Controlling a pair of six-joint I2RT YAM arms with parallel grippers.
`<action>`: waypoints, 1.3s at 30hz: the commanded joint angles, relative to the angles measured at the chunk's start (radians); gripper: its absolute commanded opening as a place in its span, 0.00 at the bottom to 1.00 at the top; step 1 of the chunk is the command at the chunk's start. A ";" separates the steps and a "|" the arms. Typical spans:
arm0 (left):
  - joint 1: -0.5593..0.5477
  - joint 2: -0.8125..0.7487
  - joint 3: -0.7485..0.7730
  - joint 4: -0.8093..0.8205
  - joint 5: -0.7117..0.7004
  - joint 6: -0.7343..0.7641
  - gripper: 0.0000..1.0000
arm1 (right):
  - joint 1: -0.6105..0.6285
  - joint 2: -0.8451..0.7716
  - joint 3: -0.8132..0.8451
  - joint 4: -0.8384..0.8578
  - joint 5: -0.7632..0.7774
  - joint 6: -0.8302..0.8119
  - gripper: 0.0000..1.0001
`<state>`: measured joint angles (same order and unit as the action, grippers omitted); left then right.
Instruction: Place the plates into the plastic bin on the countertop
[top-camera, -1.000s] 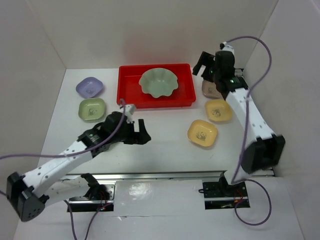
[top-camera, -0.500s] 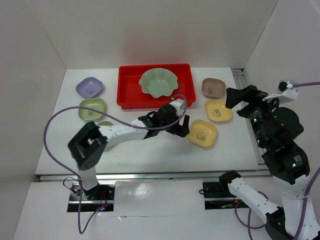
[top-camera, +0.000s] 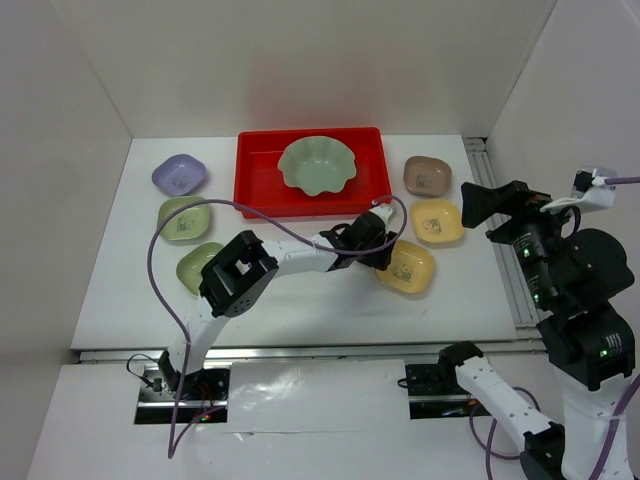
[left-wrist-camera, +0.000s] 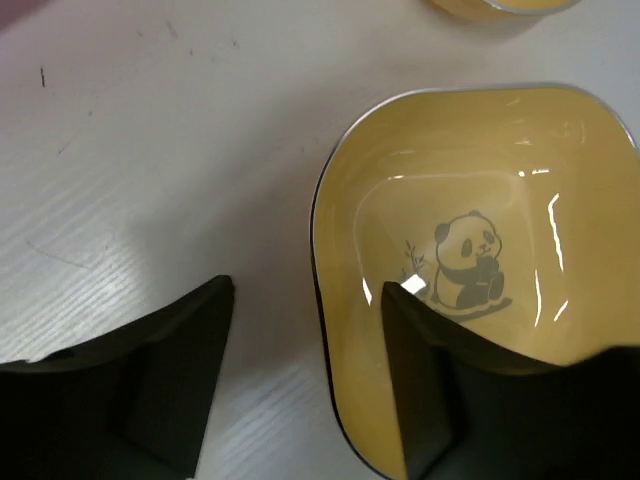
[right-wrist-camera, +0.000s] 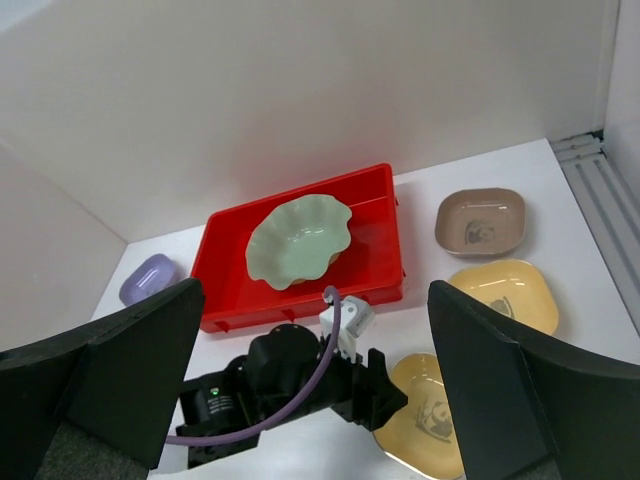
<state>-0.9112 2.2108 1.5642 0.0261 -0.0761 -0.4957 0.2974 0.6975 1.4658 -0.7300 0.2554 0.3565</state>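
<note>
We find the left gripper (left-wrist-camera: 310, 292) closing, its fingers straddling the rim of a yellow panda dish (left-wrist-camera: 480, 180). The dish sits on the white counter (left-wrist-camera: 150, 150), just before the red bin (top-camera: 262, 182). The right gripper (top-camera: 485, 203) hangs spread and empty, well apart.

Left wrist view: yellow rounded-square panda-print dish (left-wrist-camera: 480, 200) cut off at bottom edge, lower part hidden behind left gripper (left-wrist-camera: 308, 295) finger (left-wrist-camera: 430, 400). Second yellow dish (left-wrist-camera: 500, 4) only a sliver at top edge. Top view: dish prints too small to tell.
</note>
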 joint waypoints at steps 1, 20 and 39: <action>-0.009 0.026 0.020 -0.038 -0.060 0.002 0.69 | -0.023 -0.018 0.021 -0.014 -0.065 -0.024 1.00; -0.016 -0.352 0.070 -0.610 -0.312 -0.185 0.00 | -0.050 -0.027 -0.039 0.069 -0.096 -0.002 1.00; 0.521 -0.019 0.583 -0.492 -0.136 -0.093 0.00 | -0.050 -0.038 -0.081 0.136 -0.188 -0.021 1.00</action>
<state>-0.3985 2.1174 2.0834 -0.5354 -0.2920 -0.6514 0.2546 0.6559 1.3964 -0.6647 0.0952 0.3534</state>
